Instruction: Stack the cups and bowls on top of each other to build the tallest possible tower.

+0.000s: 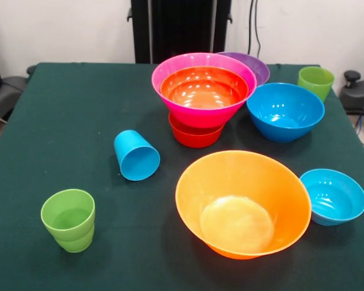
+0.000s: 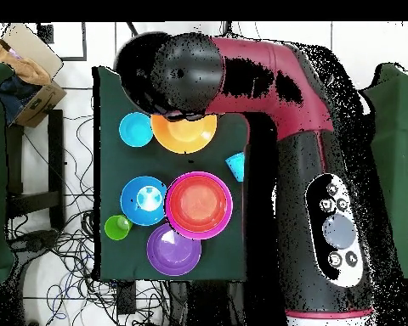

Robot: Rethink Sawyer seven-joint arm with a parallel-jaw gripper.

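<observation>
The tower is a large pink bowl (image 1: pixel 201 112) with a medium red-orange bowl (image 1: pixel 203 90) nested in it, resting on a small red-orange bowl (image 1: pixel 194 136); it also shows in the overhead view (image 2: pixel 199 205). A purple bowl (image 1: pixel 255 65) stands just behind it. A blue bowl (image 1: pixel 285 112) stands to its right. The large orange bowl (image 1: pixel 242 203) and the small blue bowl (image 1: pixel 332 196) stand in front. A sky blue cup (image 1: pixel 136 156) lies on its side. One lime green cup (image 1: pixel 68 218) stands upright at the front left, another (image 1: pixel 316 80) at the back right. No gripper shows.
The dark green table (image 1: pixel 60 109) carries everything. The black pedestal (image 1: pixel 179 27) stands behind its far edge. In the overhead view the red and black arm (image 2: pixel 292 127) hangs over one side of the table and hides one green cup.
</observation>
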